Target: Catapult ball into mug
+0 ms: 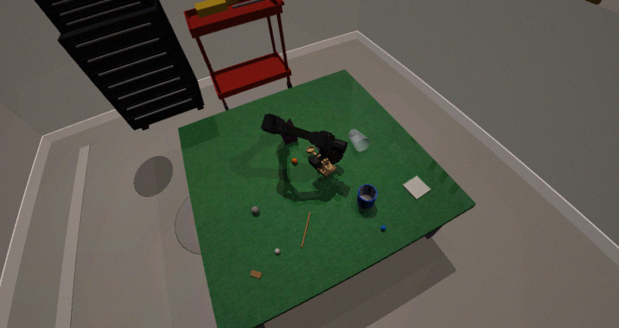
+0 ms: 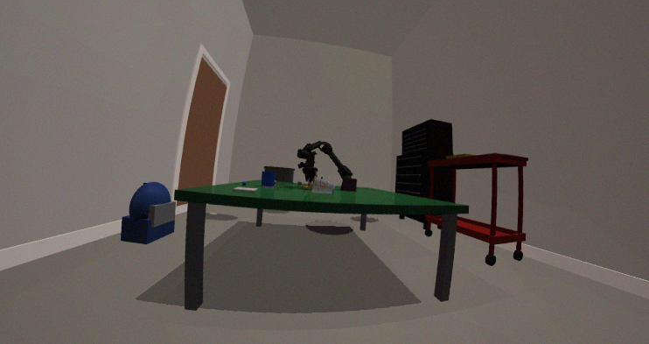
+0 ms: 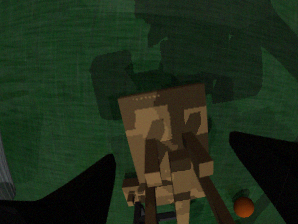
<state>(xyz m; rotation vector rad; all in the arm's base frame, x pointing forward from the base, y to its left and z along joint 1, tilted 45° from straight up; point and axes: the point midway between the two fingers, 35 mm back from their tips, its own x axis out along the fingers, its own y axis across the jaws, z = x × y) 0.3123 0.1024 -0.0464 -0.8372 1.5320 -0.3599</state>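
Note:
A small wooden catapult [image 1: 325,164] [image 3: 172,169] [image 2: 310,186] stands on the green table [image 1: 268,187] near its middle. My gripper [image 1: 319,161] [image 3: 173,149] [image 2: 310,178] is open and empty, low over the catapult, with a finger on each side of it. An orange ball [image 1: 294,160] [image 3: 244,207] lies on the table just to the catapult's left in the top view, by my right finger in the wrist view. The blue mug [image 1: 366,196] [image 2: 268,178] stands upright, in front of the catapult and to its right.
A clear tumbler [image 1: 359,139] [image 2: 323,186] lies on its side right of the arm. A grey ball [image 1: 254,210], a white ball [image 1: 277,251], a small blue ball [image 1: 383,228], a wooden stick [image 1: 305,229], a white card [image 1: 416,187] and a wooden block [image 1: 255,274] lie on the table.

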